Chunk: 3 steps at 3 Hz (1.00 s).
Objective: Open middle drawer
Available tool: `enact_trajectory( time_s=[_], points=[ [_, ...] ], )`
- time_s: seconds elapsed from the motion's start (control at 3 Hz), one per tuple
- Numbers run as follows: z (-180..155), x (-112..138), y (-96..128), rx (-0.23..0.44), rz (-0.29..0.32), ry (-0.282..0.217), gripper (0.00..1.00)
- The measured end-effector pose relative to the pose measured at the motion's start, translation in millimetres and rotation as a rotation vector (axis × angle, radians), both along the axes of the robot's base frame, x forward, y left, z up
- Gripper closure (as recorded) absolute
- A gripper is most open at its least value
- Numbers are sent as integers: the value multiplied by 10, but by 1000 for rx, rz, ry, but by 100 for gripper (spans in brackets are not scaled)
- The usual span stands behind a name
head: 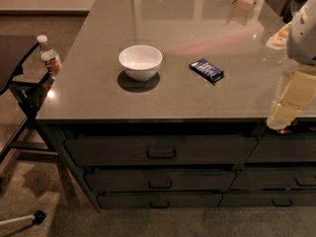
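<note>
Below the worktop's (98, 95) front edge, in the left stack of three wide dark grey drawers, the middle drawer (123, 180) sits shut between the taller-fronted top drawer (108, 152) and the thin bottom drawer (128, 200). Its small loop handle (160, 184) is at the centre of the front.

The end effector (280, 118) enters from the right edge as a cream-coloured piece slanting down and to the left. Its tip is at the worktop's front edge, above the right-hand column of drawers (281, 149) and well apart from the middle drawer's handle. It is wide open; it is not touching any drawer handle.

On the worktop a white bowl (140, 61) stands left of centre, with a dark blue snack packet (207, 70) lying flat near it on the right. A capped bottle (50, 58) stands upright just beside the worktop's left edge, on a dark frame (24, 90).
</note>
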<state>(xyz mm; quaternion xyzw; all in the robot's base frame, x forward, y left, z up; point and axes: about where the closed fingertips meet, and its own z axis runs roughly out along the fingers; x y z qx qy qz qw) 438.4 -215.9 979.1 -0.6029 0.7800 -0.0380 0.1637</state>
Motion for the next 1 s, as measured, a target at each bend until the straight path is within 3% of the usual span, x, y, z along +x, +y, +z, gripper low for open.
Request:
enact_trajectory(
  time_s=[0.33, 0.67, 1.0],
  points=[
    [-37, 1, 8, -3, 10, 2, 0],
    [-353, -76, 54, -4, 52, 49, 0],
    [-908, -287, 78, 25, 145, 110, 0]
  ],
)
